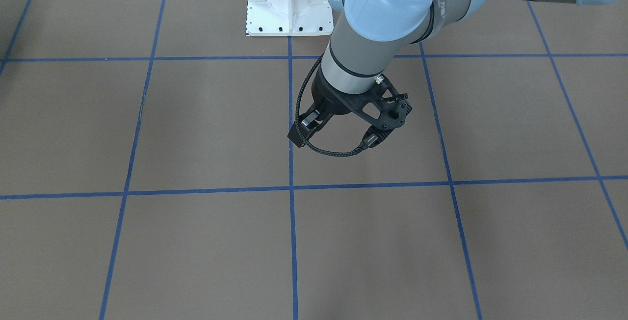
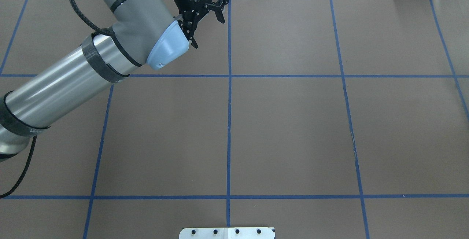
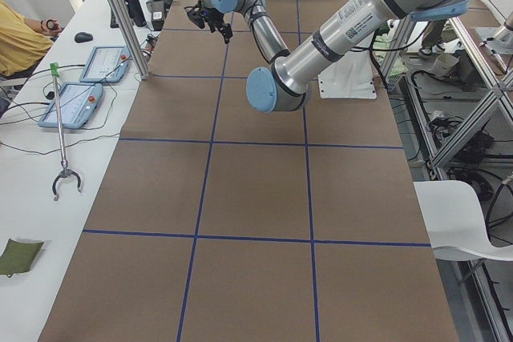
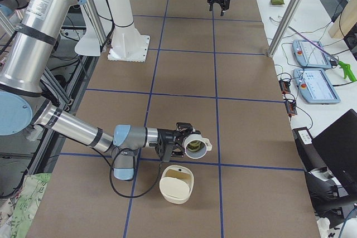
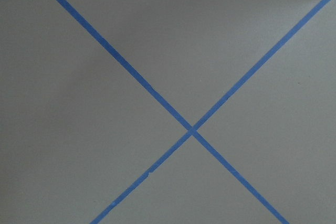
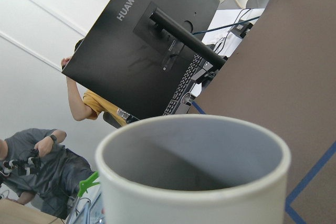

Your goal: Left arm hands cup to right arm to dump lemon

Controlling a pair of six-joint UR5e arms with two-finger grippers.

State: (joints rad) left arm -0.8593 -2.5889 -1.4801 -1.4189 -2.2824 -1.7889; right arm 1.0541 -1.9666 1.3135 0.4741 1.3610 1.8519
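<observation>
In the exterior right view the near right arm holds the cream-white cup (image 4: 195, 144) off the table at its gripper (image 4: 177, 141). The cup is tipped on its side, mouth outward, with the yellow-green lemon (image 4: 193, 146) just inside. The jaws are closed on the cup. The right wrist view shows only the cup's rim and grey inside (image 6: 194, 156); the lemon is hidden there. My left gripper (image 2: 206, 19) is open and empty near the table's far edge, over a tape crossing. It also shows in the front-facing view (image 1: 305, 128) and the exterior right view (image 4: 222, 1).
A cream rounded container (image 4: 177, 183) stands on the table just below the tipped cup. The white robot base (image 1: 289, 1) sits at the robot's edge. Blue tape lines (image 5: 192, 128) grid the brown table. A side bench carries teach pendants (image 4: 312, 54), and a monitor (image 6: 142, 51) stands beyond.
</observation>
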